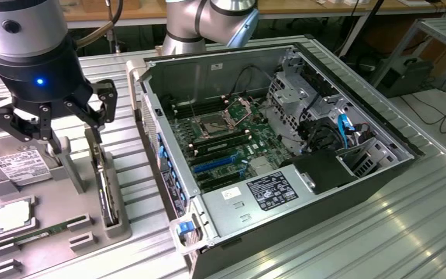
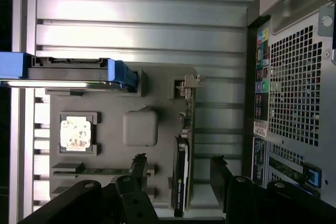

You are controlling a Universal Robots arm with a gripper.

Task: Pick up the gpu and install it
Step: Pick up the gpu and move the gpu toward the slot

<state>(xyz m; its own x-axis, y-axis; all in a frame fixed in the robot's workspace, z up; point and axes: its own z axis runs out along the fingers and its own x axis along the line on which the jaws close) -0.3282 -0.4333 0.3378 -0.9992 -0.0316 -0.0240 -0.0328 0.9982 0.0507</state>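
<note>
- the arm's gripper [image 1: 62, 128] hangs over a grey parts tray [image 1: 56, 203] on a ribbed metal table [image 1: 378, 232], its fingers [image 2: 220, 177] spread wide and holding nothing.
- the graphics card [image 1: 107, 186] stands on its long edge in a slot of the tray, on the side nearest the computer case [image 1: 207, 64], and is not yet lifted.
- seen from the wrist, the graphics card runs between the two fingers, one on each side, neither touching it.
- also on the tray are a hard drive [image 1: 18, 165] with a white label, a processor chip [image 2: 76, 133] in its pocket and a memory stick [image 2: 100, 171].
- the computer case lies open on the exterior view's right, its motherboard [image 1: 223, 145] exposed.
</note>
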